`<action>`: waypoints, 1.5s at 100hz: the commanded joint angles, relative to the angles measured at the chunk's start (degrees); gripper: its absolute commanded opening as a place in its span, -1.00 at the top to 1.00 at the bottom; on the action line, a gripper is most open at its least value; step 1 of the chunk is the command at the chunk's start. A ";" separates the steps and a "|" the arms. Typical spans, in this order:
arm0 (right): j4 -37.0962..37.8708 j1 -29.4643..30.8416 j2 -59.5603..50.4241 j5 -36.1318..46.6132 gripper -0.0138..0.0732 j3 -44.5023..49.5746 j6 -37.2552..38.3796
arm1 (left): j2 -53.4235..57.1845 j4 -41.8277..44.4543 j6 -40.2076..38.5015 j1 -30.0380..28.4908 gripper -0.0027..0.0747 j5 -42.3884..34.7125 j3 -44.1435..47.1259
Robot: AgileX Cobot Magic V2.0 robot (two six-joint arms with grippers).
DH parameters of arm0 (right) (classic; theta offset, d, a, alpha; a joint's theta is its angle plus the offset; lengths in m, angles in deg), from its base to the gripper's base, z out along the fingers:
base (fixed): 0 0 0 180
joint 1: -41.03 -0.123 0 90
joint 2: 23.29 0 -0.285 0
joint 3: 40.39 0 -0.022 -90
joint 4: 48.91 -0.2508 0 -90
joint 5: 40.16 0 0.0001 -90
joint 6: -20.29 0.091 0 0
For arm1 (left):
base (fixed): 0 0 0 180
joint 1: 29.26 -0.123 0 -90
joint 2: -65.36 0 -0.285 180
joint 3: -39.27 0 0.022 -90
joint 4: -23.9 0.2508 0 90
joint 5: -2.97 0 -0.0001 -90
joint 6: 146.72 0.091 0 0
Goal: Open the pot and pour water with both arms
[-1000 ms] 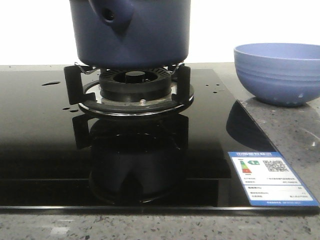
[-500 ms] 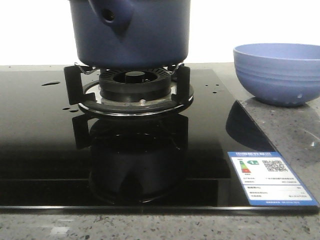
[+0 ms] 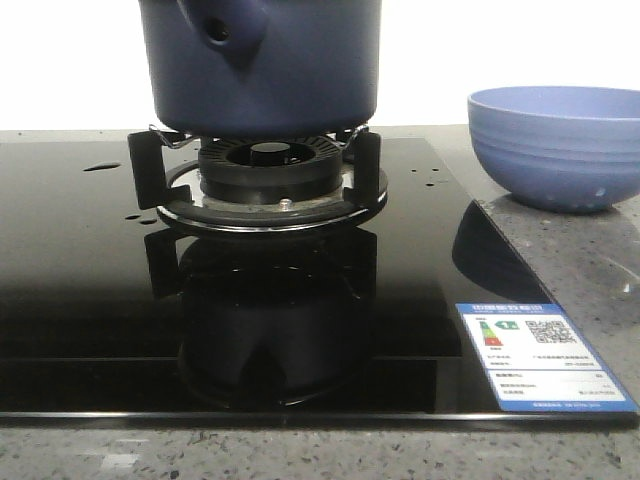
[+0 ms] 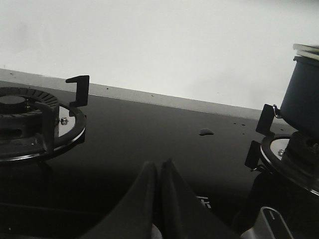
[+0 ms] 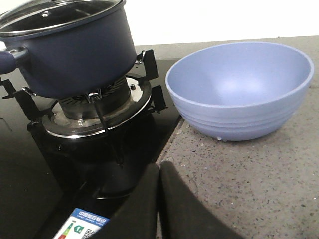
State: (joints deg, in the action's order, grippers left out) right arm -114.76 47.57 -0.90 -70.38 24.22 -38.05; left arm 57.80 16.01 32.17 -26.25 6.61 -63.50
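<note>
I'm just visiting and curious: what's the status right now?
Left gripper shut, empty. Right gripper shut, empty. Pot on burner, glass lid on. Blue bowl beside the stove; nothing blocking.

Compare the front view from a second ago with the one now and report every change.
Nothing visibly changed. The dark navy-blue cylindrical pot sits on the black burner support as before, the light-blue ribbed bowl stands in the same spot on the speckled counter, and the water drops on the glossy black glass stovetop lie where they were. No arm enters the front view.
</note>
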 commanded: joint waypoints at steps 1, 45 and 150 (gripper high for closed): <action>-2.21 0.00 0.35 1.61 0.79 -1.33 -0.75 | 1.61 0.10 -0.69 -0.05 0.98 -4.00 2.01; -2.21 0.00 0.35 3.84 0.79 -1.33 -0.75 | 1.61 0.10 -0.69 -0.05 0.98 -4.00 2.01; 67.65 -5.73 -16.17 24.49 0.79 14.75 61.27 | 1.52 0.10 -0.69 -0.05 0.98 -4.00 2.01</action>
State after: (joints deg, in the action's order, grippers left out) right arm -47.96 41.91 -16.05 -48.15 37.46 22.89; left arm 57.80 16.13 32.17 -26.25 6.82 -63.50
